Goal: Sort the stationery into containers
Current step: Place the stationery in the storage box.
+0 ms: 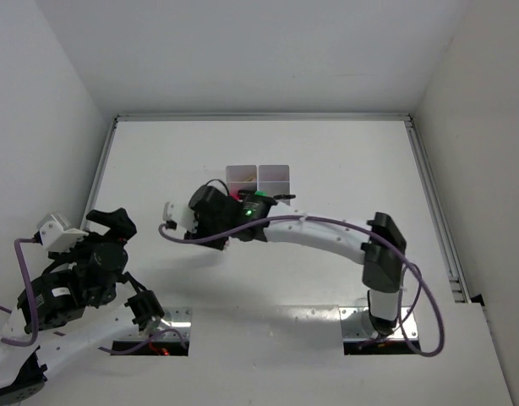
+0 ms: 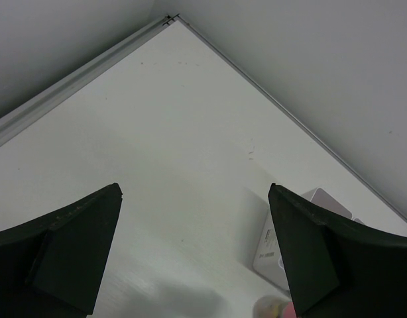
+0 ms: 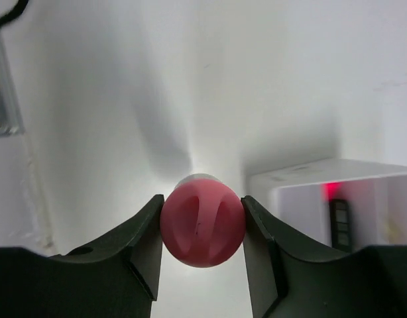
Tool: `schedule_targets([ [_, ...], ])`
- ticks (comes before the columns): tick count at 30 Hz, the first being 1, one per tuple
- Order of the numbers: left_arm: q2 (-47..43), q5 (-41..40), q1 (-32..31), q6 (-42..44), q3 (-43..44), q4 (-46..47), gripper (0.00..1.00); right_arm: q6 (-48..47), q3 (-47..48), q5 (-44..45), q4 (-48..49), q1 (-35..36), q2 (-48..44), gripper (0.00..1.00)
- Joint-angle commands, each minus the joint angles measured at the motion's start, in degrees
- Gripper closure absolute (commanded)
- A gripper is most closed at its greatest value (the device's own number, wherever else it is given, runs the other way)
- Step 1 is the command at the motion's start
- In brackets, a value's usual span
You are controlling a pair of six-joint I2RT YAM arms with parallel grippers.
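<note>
The stationery piece I can see best is a pink round-ended item point(image 3: 202, 228), and my right gripper point(image 3: 202, 213) has it pinched end-on between the two fingers point(image 3: 140, 245), which press against its left and right sides. A pale rim shows just beyond the pink end, but I cannot tell from the right wrist view what the rest of the item looks like. The white tray point(image 3: 303, 175) sits just to the right of that gripper and a little ahead of it, with its near corner close beside the right finger. Inside the compartment nearest the gripper there is a dark item point(image 3: 339, 222) with a red spot above it, too small for me to name. From the overhead camera the right arm point(image 1: 327, 237) reaches across the table point(image 1: 344, 161), and its wrist covers the near part of the tray point(image 1: 258, 167), so only two far compartments are exposed. My left gripper point(image 2: 195, 192) has its fingers spread wide with nothing between them, only bare table surface beneath. A corner of the tray point(image 2: 309, 205) peeks in just beside its right finger. The left arm point(image 1: 82, 271) sits well apart from the tray.
</note>
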Motion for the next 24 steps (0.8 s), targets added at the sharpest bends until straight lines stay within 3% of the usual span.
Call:
schedule_targets([
  [1,-0.08,-0.21,0.52,-0.34,1.27,1.55,0.01,-4.2,-3.67,6.39,10.82,-2.31,-6.91,1.0],
  [11,1.59,0.32,0.52,-0.34,1.27,3.47,0.01,-3.68,-14.84,7.1,21.73,-8.64,-14.57,1.0],
  [24,1.59,0.84,0.52,-0.34,0.21,4.01,0.01,0.18,-14.85,-0.37,23.32,-15.4,-13.78,1.0],
])
